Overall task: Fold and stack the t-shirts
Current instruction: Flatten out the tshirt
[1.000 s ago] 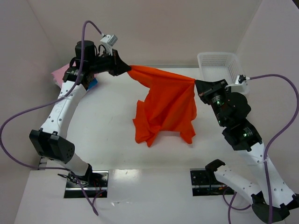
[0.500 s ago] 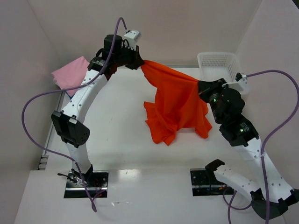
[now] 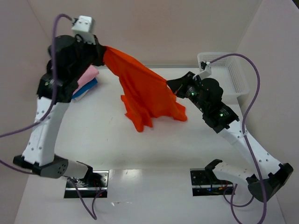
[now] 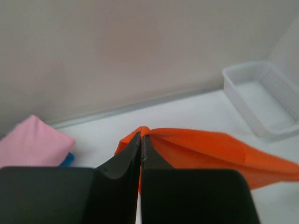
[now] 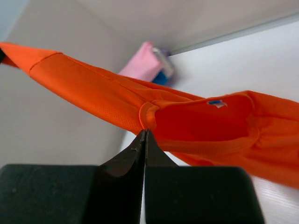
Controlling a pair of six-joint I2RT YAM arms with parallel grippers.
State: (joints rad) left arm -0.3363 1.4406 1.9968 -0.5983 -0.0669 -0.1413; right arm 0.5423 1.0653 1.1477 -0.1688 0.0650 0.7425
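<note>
left claw: clamped on orange shirt edge | right claw: clamped on other edge | shirt: hangs between and below the 2 claws | advice: keep top edge taut, lower evenly to lay flat

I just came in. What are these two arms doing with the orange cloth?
The two arms hold one orange t-shirt stretched between them above the table. The left claw is shut on one end, raised at the far left; the right claw is shut on the other, near the white basket. The rest hangs down. A folded pink t-shirt lies on a blue t-shirt at the far left.
</note>
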